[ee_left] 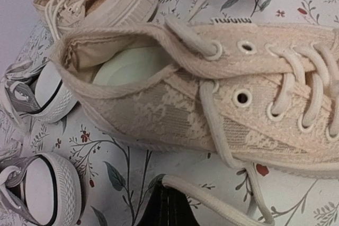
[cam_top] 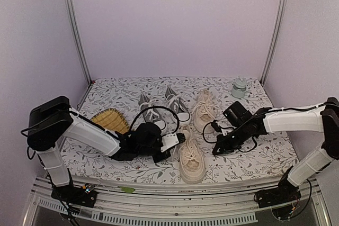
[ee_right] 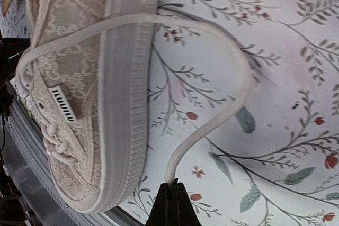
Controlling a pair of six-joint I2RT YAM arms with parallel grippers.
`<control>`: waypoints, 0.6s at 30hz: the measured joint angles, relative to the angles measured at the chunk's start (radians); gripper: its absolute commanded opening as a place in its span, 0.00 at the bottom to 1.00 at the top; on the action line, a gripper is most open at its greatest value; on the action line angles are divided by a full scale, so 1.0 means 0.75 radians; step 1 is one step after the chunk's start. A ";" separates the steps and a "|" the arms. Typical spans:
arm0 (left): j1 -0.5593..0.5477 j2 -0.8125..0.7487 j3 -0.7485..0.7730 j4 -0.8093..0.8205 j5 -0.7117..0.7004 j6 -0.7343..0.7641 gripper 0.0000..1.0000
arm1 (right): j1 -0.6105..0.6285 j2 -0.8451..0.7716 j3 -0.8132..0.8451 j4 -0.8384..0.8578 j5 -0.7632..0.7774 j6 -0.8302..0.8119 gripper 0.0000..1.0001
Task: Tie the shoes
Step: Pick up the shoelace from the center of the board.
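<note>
The nearer cream shoe point(cam_top: 192, 157) lies toe toward the table's front edge, between my two grippers. My left gripper point(cam_top: 179, 138) sits at its left side, and in the left wrist view the left gripper point(ee_left: 167, 186) is shut on one cream lace point(ee_left: 214, 200) beside the shoe's eyelets point(ee_left: 242, 97). My right gripper point(cam_top: 216, 150) is low on the cloth to the shoe's right. In the right wrist view the right gripper point(ee_right: 172, 186) is shut on the end of the other lace point(ee_right: 248, 80), which loops over the cloth from the shoe point(ee_right: 124, 88). The second cream shoe point(cam_top: 203, 110) and the grey pair point(cam_top: 148, 108) point(cam_top: 176, 101) stand behind.
A woven straw fan point(cam_top: 110, 120) lies at the left behind my left arm. A small pale green jar point(cam_top: 239, 88) stands at the back right. The floral cloth point(cam_top: 265, 152) covers the table, and the metal front rail point(cam_top: 175, 197) runs just below the shoe's toe.
</note>
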State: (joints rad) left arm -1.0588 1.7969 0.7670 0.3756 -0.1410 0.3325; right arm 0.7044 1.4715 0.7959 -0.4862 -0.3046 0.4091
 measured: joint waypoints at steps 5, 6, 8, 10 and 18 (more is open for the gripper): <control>-0.004 0.105 0.067 0.061 0.014 0.016 0.00 | 0.101 0.085 -0.001 0.175 -0.154 0.008 0.01; -0.004 0.126 0.085 0.067 0.015 0.019 0.00 | 0.112 0.105 -0.001 0.205 -0.175 0.012 0.01; -0.004 0.154 0.111 0.076 0.013 0.021 0.00 | 0.117 0.126 0.000 0.237 -0.206 0.017 0.01; -0.002 0.166 0.124 0.082 0.009 0.022 0.00 | 0.116 0.136 0.004 0.241 -0.221 0.017 0.01; 0.005 -0.015 -0.006 0.092 -0.173 0.111 0.00 | 0.051 -0.049 0.066 0.053 -0.141 -0.038 0.01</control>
State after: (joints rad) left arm -1.0550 1.7855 0.7624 0.4446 -0.2710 0.4160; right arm 0.7429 1.4349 0.8455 -0.4465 -0.4107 0.3805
